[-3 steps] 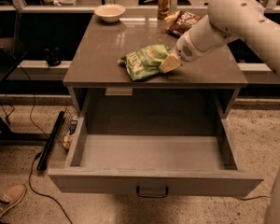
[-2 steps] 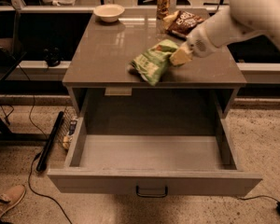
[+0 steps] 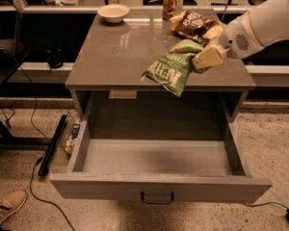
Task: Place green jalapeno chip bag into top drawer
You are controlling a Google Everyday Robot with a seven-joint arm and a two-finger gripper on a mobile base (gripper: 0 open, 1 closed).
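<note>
The green jalapeno chip bag hangs in the air, pinched at its upper right end by my gripper, which is shut on it. The bag droops down and left over the front edge of the table top, above the back of the drawer. My white arm reaches in from the upper right. The top drawer is pulled fully open below the table top; its grey box is bare inside and its dark handle sits at the centre of the front panel.
On the grey table top stand a white bowl at the back left, a can at the back and a dark brown chip bag at the back right. A black bar and cables lie on the floor to the left.
My gripper has lifted the green bag off the table top and raised it; the bag now hangs over the table's front edge above the open drawer. The camera view has not shifted.
</note>
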